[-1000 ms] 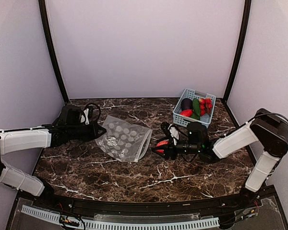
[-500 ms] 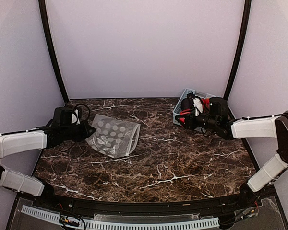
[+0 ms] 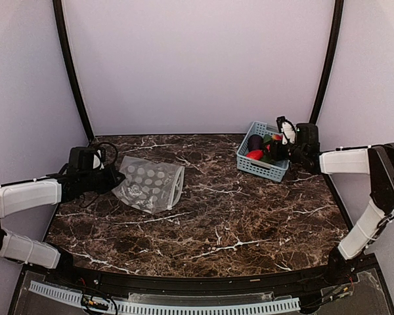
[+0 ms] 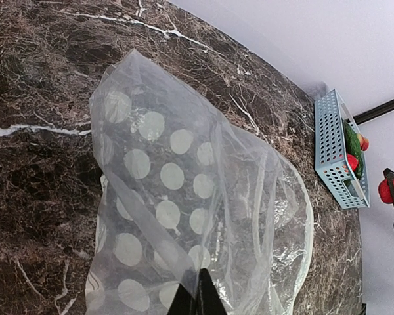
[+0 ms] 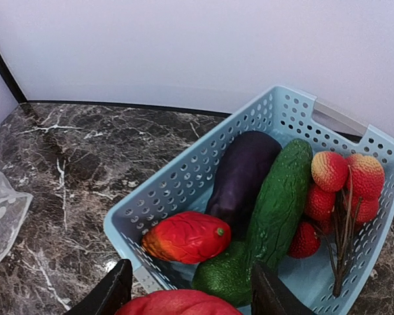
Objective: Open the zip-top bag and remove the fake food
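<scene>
The clear zip-top bag (image 3: pixel 151 184) with pale dots is held up by its left end at the left of the table and looks empty; its mouth faces right. My left gripper (image 3: pixel 117 178) is shut on the bag's near-left edge, and in the left wrist view (image 4: pixel 198 296) its closed tips pinch the film of the bag (image 4: pixel 184 190). My right gripper (image 3: pixel 279 149) hovers over the light-blue basket (image 3: pixel 257 168), shut on a red fake food piece (image 5: pixel 177 304). The basket (image 5: pixel 203 157) holds an eggplant (image 5: pixel 243 174), a green cucumber (image 5: pixel 282 197), a red piece (image 5: pixel 187 237) and a red ball cluster (image 5: pixel 341 190).
The basket stands at the back right corner, close to the wall and a black frame post (image 3: pixel 325 65). Another post (image 3: pixel 71 72) rises at the back left. The dark marble table (image 3: pixel 223 216) lies between the bag and the basket.
My right gripper has carried the red piece from the middle of the table back and right to over the basket. My left gripper has dragged the bag a little to the left.
</scene>
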Robot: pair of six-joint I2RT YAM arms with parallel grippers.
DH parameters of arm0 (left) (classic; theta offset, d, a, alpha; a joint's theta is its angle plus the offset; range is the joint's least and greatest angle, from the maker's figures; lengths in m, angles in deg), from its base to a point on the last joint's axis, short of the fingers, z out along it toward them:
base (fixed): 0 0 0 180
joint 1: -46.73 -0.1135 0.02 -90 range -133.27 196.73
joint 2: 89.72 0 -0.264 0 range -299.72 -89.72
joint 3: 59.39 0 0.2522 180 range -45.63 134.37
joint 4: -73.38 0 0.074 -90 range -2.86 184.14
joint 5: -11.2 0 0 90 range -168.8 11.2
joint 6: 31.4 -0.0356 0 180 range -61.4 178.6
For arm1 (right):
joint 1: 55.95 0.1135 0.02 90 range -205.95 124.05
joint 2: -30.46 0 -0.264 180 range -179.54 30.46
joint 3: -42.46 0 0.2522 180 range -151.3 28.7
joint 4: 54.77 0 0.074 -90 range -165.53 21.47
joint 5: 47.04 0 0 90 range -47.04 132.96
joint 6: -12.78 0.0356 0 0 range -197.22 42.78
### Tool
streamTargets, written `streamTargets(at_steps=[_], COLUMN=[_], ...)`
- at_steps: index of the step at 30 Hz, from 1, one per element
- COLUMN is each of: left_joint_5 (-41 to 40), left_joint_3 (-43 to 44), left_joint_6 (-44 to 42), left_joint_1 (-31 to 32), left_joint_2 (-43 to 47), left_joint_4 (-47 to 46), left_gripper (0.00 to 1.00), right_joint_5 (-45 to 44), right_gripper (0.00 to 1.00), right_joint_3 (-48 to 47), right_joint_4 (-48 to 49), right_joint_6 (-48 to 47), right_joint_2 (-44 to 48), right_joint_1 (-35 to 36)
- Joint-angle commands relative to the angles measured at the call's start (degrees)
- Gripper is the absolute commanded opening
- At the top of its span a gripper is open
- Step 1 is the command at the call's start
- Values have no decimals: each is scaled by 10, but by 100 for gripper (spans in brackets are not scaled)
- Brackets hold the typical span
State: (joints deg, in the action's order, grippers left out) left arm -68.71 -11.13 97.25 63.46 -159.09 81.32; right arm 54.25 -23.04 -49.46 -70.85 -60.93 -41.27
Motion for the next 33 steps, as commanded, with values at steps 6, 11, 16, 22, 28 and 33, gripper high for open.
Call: streamTargets(at_steps=[6,11,16,22,28,33], left_joint_5=[15,13,13,13,8,9], left_joint_3=[-12,-14,-16,-18,-18,-17], left_joint_6=[9,11,13,16,14,10], left_joint_1=[-6,-7,-9,-11,-15,-29], left_joint_2=[0,-1,-2,-2,-2,-5], left_joint_4=[-6,-8,-11,-13,-12,-10], left_gripper=[1,1,1,1,1,1], right_joint_5=[-70,-87,-110,-108,-84,-46], right_gripper=[52,69,77,79,79,78], right_joint_3=[-5,-8,-23,-34,-29,-16], right_joint_4=[23,24,16,10,5,-3], right_joint_6=[14,15,9,5,6,10], right_joint_2=[-48,-56,-65,-57,-29,-4], right_joint_1=[-19,-20,-22,-22,-22,-19])
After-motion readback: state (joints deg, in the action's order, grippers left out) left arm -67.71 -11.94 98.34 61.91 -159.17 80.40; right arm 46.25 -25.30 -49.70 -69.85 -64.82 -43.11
